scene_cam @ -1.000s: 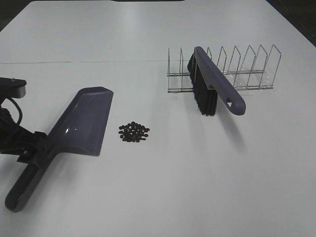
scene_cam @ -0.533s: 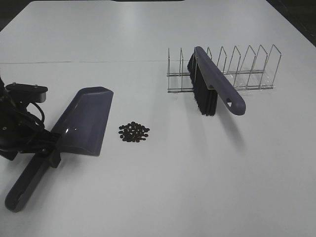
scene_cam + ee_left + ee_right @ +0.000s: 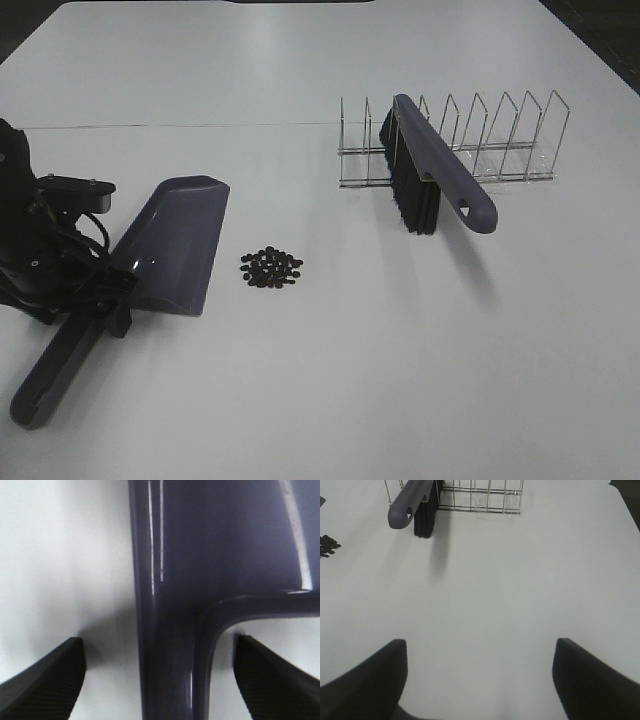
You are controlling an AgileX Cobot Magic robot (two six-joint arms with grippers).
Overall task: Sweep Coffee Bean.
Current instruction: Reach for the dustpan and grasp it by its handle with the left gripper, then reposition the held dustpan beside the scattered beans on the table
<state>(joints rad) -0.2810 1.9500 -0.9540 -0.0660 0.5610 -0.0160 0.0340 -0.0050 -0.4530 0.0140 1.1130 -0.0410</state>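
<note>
The coffee beans (image 3: 271,268) lie in a small dark cluster on the white table, just right of the purple dustpan (image 3: 175,240); they also show at the edge of the right wrist view (image 3: 327,545). My left gripper (image 3: 100,310) is low over the neck of the dustpan's handle (image 3: 50,375). In the left wrist view the gripper (image 3: 160,680) is open, with one finger on each side of the handle (image 3: 167,670), not touching it. My right gripper (image 3: 480,680) is open and empty above bare table, and is out of the exterior view. The purple brush (image 3: 440,175) leans on the wire rack (image 3: 500,140).
The wire rack with the brush stands at the back right; in the right wrist view the rack (image 3: 480,500) and the brush (image 3: 415,505) are far from the gripper. A thin seam line (image 3: 200,125) crosses the table at the back.
My left arm has moved to the right, toward the dustpan, and now stands over the handle's neck. The dustpan, beans and brush have not moved.
</note>
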